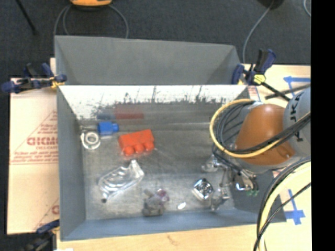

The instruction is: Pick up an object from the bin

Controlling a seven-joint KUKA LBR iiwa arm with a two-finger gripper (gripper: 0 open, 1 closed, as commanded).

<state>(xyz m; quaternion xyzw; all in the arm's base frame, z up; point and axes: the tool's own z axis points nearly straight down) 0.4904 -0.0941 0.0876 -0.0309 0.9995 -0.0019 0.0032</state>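
Hand (223,191) — just right of silvery lump (202,189)

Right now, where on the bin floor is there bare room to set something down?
The widest bare patch is mid-floor, between the orange block, the clear plastic piece and the gripper. The front left corner is also free. Crowded: front right, where a shiny metal piece sits beside the gripper.

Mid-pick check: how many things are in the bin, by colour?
Blue: 1, small block
Orange-red: 1, studded brick
White: 2, ring and tiny scrap
Clear: 1, plastic piece
Dark: 1, small lump
Silver: 1, shiny piece
Total: 7
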